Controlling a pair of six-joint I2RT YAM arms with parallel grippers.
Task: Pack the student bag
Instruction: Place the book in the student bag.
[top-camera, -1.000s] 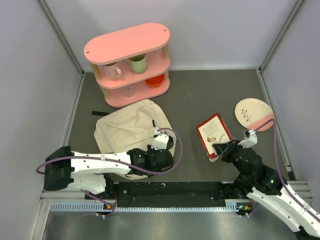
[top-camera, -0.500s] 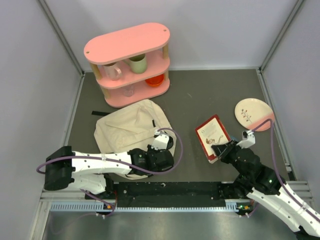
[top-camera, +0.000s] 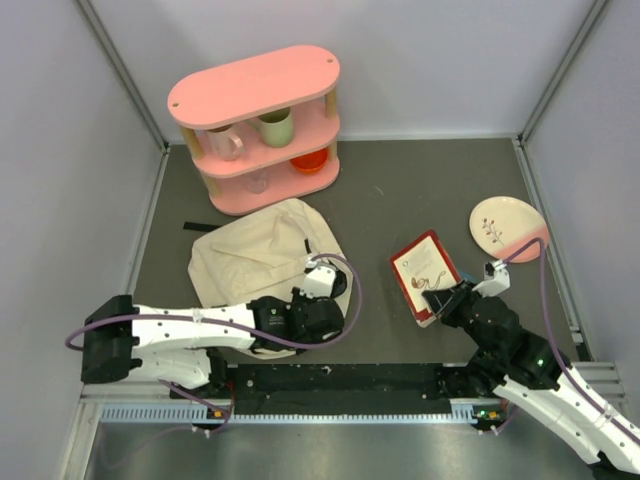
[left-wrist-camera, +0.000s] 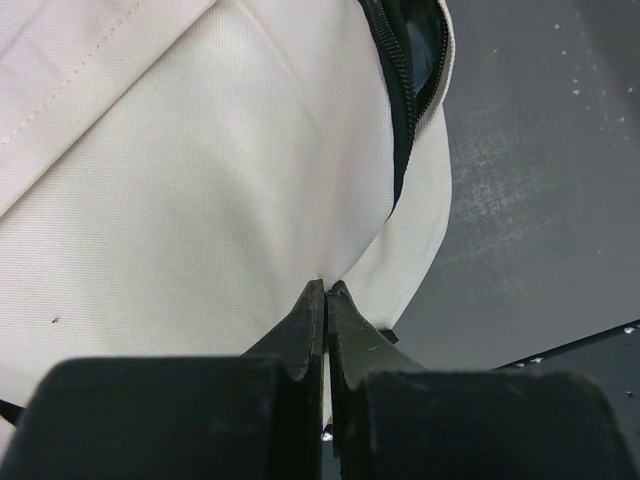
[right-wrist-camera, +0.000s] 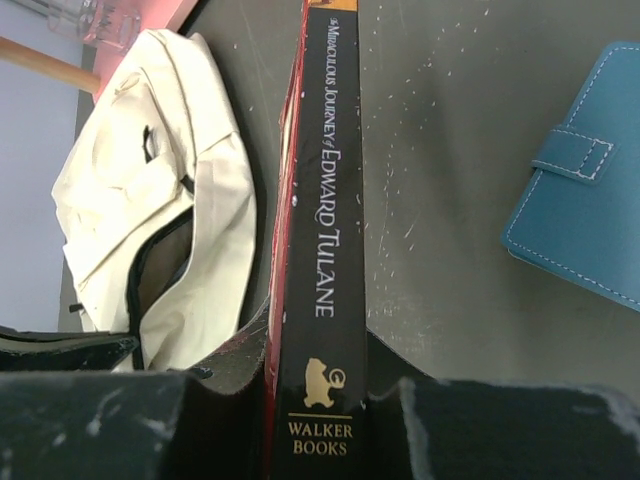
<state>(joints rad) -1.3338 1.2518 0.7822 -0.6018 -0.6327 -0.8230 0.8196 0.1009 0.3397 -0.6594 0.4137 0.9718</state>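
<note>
The cream student bag (top-camera: 262, 258) lies on the dark table, its dark zipper open along the near right side (left-wrist-camera: 400, 90). My left gripper (top-camera: 322, 296) is shut on a pinch of the bag's fabric at its near right edge (left-wrist-camera: 327, 288). My right gripper (top-camera: 438, 305) is shut on a red-edged book with a black spine (right-wrist-camera: 325, 230), held off the table to the right of the bag. The book's cream cover with red border faces up in the top view (top-camera: 426, 270). The bag also shows in the right wrist view (right-wrist-camera: 150, 220), its opening gaping.
A pink two-tier shelf (top-camera: 258, 125) with mugs and a red bowl stands at the back. A pink-rimmed plate (top-camera: 507, 228) lies at the right. A blue snap-closure notebook (right-wrist-camera: 585, 230) lies on the table beside the book. A black strap piece (top-camera: 196, 227) lies left of the bag.
My right gripper has held the book in about the same place. My left gripper has stayed on the bag's edge, barely moving.
</note>
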